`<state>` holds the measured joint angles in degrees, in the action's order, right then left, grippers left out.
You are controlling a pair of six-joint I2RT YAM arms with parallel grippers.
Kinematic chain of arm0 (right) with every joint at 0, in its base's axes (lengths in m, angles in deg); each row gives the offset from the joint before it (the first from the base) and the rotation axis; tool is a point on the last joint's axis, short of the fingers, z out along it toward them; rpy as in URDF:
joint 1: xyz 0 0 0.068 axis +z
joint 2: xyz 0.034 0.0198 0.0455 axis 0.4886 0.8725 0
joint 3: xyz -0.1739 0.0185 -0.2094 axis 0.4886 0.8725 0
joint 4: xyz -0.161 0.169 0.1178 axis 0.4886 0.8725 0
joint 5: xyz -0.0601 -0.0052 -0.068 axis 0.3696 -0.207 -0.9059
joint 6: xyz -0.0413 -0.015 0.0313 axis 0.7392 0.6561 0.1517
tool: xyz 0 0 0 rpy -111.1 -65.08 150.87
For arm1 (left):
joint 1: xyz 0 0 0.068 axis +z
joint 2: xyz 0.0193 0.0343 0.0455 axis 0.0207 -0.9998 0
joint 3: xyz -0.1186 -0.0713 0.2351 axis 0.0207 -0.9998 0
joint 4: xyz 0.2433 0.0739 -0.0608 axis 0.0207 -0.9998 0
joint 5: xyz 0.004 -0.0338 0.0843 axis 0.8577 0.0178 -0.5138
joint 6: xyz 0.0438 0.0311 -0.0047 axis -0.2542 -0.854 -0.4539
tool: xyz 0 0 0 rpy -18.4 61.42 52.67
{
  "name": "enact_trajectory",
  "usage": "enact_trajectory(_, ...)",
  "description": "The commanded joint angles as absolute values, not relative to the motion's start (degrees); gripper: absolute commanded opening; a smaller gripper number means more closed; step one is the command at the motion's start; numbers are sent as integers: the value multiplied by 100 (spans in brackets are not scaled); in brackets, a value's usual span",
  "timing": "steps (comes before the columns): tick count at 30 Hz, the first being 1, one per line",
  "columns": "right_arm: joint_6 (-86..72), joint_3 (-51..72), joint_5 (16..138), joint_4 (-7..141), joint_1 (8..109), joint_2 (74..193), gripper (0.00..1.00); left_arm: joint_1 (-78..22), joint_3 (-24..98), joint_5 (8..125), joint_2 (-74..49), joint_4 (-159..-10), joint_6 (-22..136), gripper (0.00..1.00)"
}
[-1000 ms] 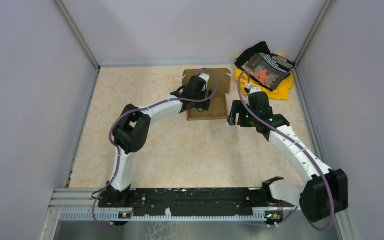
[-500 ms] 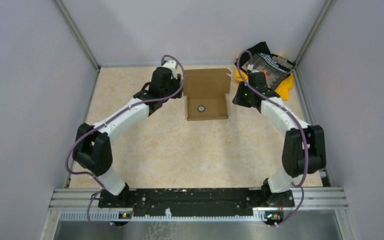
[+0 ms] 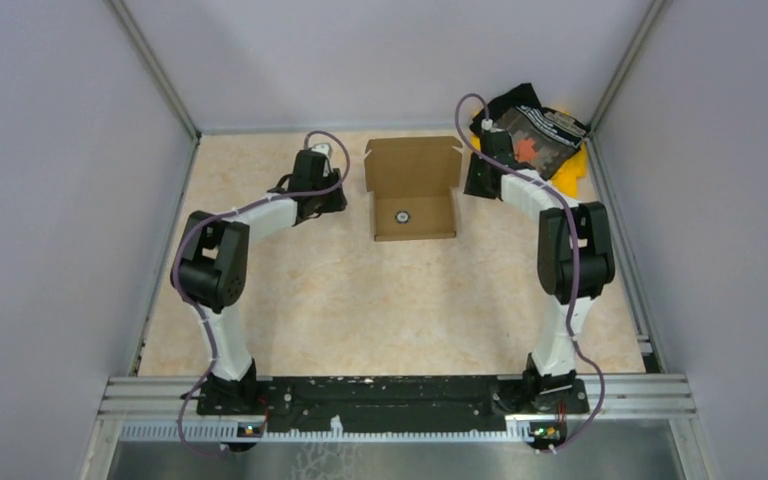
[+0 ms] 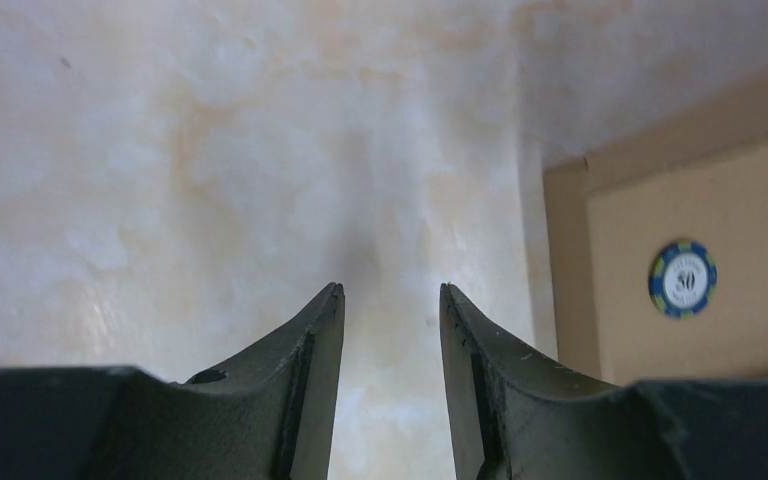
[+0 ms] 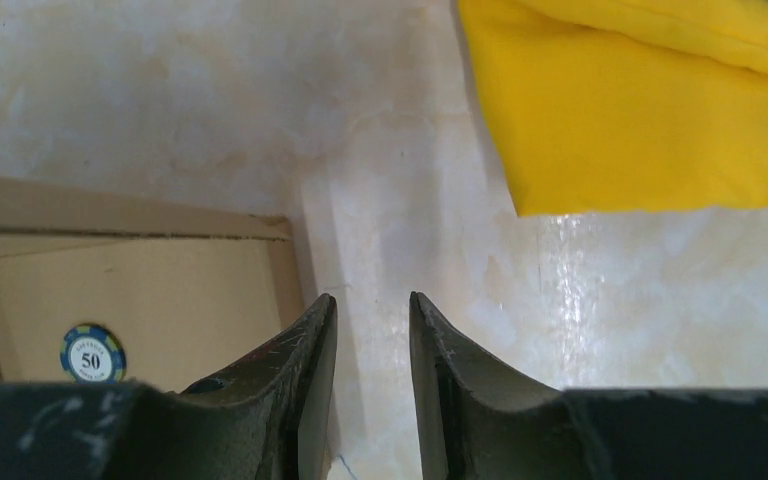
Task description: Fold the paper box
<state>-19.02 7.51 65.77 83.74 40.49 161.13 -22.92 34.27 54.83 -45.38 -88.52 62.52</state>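
While both arms flank it, count: one paper box [image 3: 412,165] far-centre on table [image 3: 360,300], lid flap open toward back wall; one blue poker chip [image 3: 401,215] in tray (marked 50); one yellow-and-black cloth pile [image 3: 535,135] far right.

Versus a second ago: left gripper [image 4: 390,300] no longer over box, now left of it; right gripper [image 5: 372,305] moved farther back, between box and cloth.

Elbows up, wrists low. Both jaw pairs slightly apart, empty.
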Motion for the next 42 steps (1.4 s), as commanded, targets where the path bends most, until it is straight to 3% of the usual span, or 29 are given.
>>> enact_trajectory(1, -1823, 228, 6489, 8118, 3997, 16509, 33, -2035, 4024, 6139, -5065, -8539, 6467, 46)
enact_trajectory(12, -2109, 890, 7225, 7490, 4034, 16677, 32, -2065, 3683, 6597, -5105, -8297, 6771, 45)
enact_trajectory(24, -2165, 1273, 7236, 7366, 4515, 16467, 33, -2294, 3289, 6633, -4959, -8139, 6876, 43)
enact_trajectory(42, -2541, 2589, 7085, 7152, 5108, 15345, 32, -2690, 1763, 6343, -3604, -8063, 7072, 43)
